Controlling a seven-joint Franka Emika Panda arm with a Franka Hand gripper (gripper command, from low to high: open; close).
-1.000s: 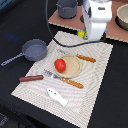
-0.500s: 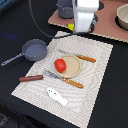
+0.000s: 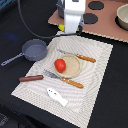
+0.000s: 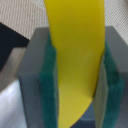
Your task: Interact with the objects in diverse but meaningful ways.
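Two green-padded fingers (image 4: pixel 50 85) press against the sides of the yellow banana (image 4: pixel 75 65) in the wrist view, so the gripper (image 4: pixel 76 87) is clenched on it, the fruit filling the gap between the pads and curving up out of the grey gripper body. The exterior view tells far less of the grip: there the white arm (image 3: pixel 73 15) hangs at the far edge of the striped placemat (image 3: pixel 97 75), and only a small yellow tip of the banana shows just beside its lower end, held above the mat's edge.

Only the exterior view shows the rest. Near the middle of the mat lies a round tan plate (image 3: pixel 72 65) with the red tomato (image 3: pixel 60 64) resting on the side toward the exterior view's left. A brown-handled knife (image 3: pixel 82 57) lies just beyond the plate, and a brown-handled fork (image 3: pixel 67 80) lies on its near side, both slanted. The white fish-shaped piece (image 3: pixel 56 96) sits on the mat's near part. Off the mat, toward the exterior view's left, rests the grey frying pan (image 3: pixel 34 49), its long handle pointing further left, and a red-brown sausage lies across the mat's left edge. A wooden board (image 3: pixel 107 25) with dark round burners lies behind.
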